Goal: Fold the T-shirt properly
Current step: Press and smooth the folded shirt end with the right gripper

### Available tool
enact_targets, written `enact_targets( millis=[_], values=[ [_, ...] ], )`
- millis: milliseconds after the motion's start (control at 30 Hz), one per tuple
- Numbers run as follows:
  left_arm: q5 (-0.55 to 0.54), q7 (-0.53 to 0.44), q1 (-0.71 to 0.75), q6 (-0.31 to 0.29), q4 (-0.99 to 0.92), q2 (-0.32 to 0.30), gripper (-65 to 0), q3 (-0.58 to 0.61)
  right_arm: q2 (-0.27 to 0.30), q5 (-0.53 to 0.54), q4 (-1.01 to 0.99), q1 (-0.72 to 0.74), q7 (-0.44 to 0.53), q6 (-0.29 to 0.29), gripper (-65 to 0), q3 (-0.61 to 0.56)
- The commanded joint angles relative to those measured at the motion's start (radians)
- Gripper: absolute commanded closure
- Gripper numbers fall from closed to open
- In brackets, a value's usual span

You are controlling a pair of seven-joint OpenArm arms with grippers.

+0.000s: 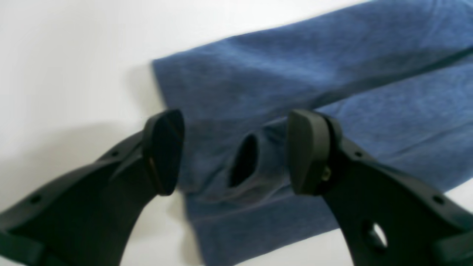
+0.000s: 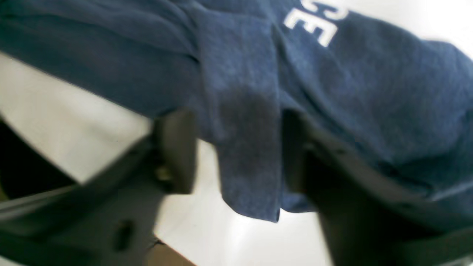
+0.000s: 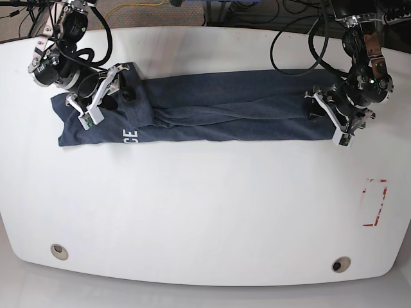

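Jaws of both grippers stand apart and clamp nothing. On the white table (image 3: 205,212) the T-shirt (image 3: 212,114) lies folded into a long band. The left gripper (image 1: 234,151) straddles one end's edge; the right gripper (image 2: 238,151) straddles a cloth fold near the white lettering (image 2: 317,22).

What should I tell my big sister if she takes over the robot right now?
Left gripper: jaws open, hovering over the T-shirt end on the base view's right, holding nothing.
Right gripper: jaws apart with a flap of shirt hanging between them; grip unclear, picture blurry.
T-shirt: lies as a long narrow band across the far part of the white table, white lettering near the right gripper's end.
Done: sides folded in lengthwise.
Left: fold the band end to end and tidy.
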Motion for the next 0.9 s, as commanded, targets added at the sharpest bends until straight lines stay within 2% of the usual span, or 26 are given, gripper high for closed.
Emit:
enact_targets(
  millis=[0, 67, 133, 367, 467, 567, 767, 867],
  values=[
    [-0.005, -0.017, -0.011, 0.001, 0.015, -0.002, -40.8, -0.003, -0.019, -0.055, 0.017, 0.018, 0.018, 0.001, -18.7, 0.002],
    [-0.005, -0.017, -0.009, 0.001, 0.012, -0.002, -40.8, -0.003, -0.051, -0.134, 0.017, 0.023, 0.023, 0.001, -13.5, 0.0],
    [-0.005, -0.017, -0.008, 0.001, -0.001, -0.007, -40.8, -0.003, -0.084, -0.209, 0.017, 0.041, 0.04, 0.001, -11.1, -0.001],
    [-0.005, -0.02, -0.009, 0.001, -0.08, -0.051, -40.8, -0.003, -0.15, -0.453, -0.063, 0.109, 0.149, 0.001, -10.9, -0.003],
    [-0.005, -0.056, -0.008, 0.001, -0.113, -0.059, -40.8, -0.003, -0.148, -0.51, -0.147, 0.142, 0.201, 0.001, -10.9, -0.001],
    [-0.003, -0.097, -0.002, 0.001, -0.149, -0.093, -40.8, -0.003, -0.143, -0.553, -0.255, 0.176, 0.267, 0.001, -10.9, 0.002],
    [-0.003, -0.123, -0.005, 0.001, -0.229, -0.117, -40.8, -0.003, -0.088, -0.573, -0.408, 0.202, 0.38, 0.001, -10.6, 0.005],
    [-0.003, -0.123, -0.008, 0.001, -0.257, -0.125, -40.8, -0.003, -0.064, -0.575, -0.422, 0.202, 0.41, 0.001, -10.5, 0.006]
  ],
)
